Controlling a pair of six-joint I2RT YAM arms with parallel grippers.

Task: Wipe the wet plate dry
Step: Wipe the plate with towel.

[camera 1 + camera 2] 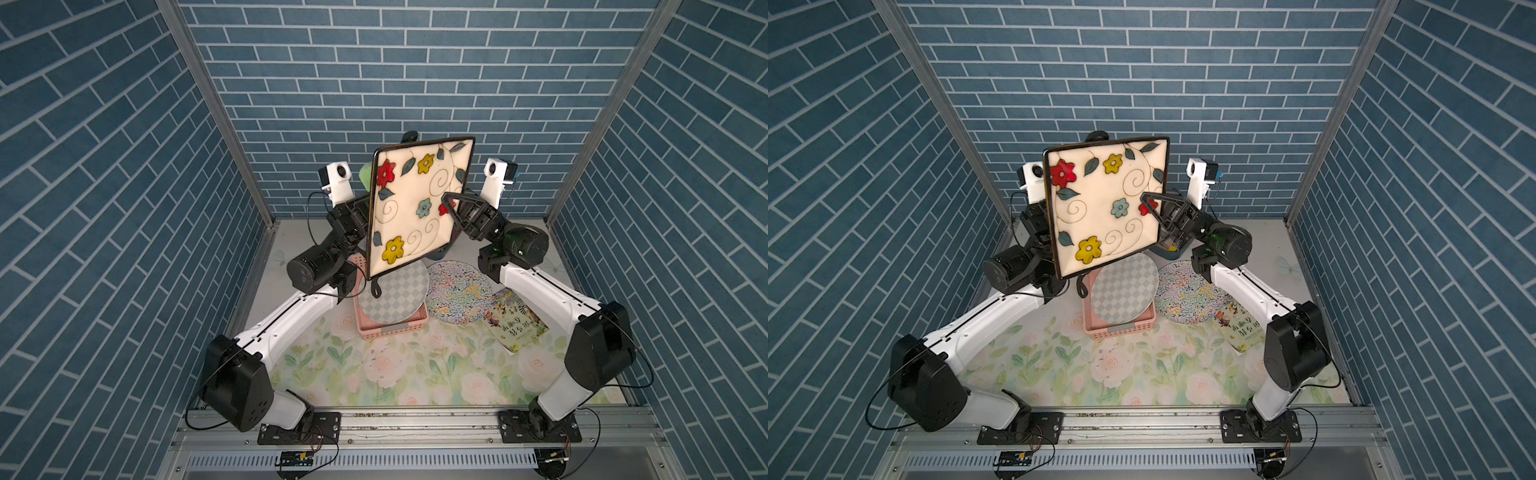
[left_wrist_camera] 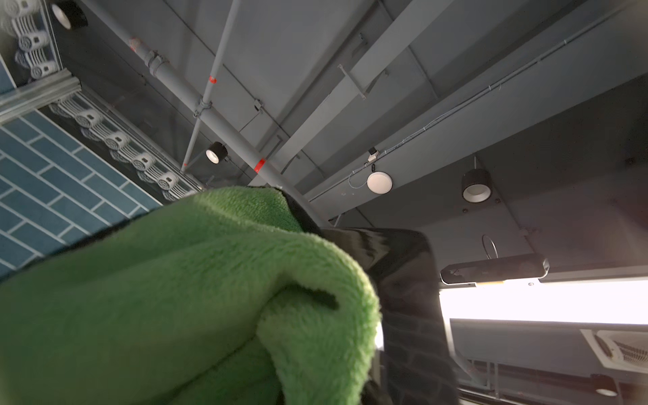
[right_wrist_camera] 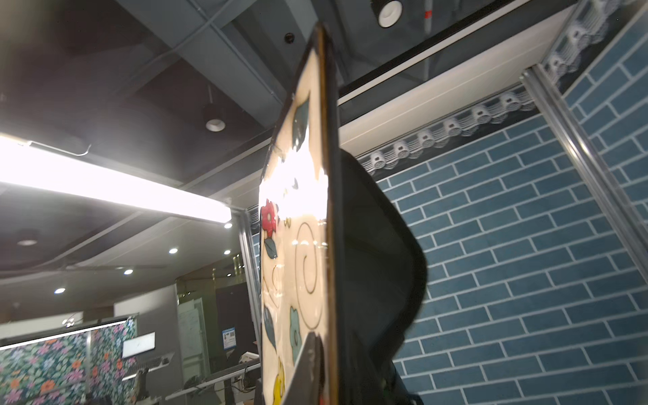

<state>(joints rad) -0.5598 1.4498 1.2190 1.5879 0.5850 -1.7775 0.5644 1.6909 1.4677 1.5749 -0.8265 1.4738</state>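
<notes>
Square flowered plate [image 1: 415, 208], upright above the bench [image 1: 374, 374], gripped at its edge by the nearly closed right jaws, with the left jaws clenching a green cloth [image 2: 175, 298] behind it.

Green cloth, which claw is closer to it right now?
Left. The left claw is shut on the green cloth behind the floral plate; the right claw grips the plate's opposite edge, apart from the cloth.

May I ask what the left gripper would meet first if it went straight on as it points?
Probably the floral plate's dark back, close beside the green cloth it holds; depth is unclear.
</notes>
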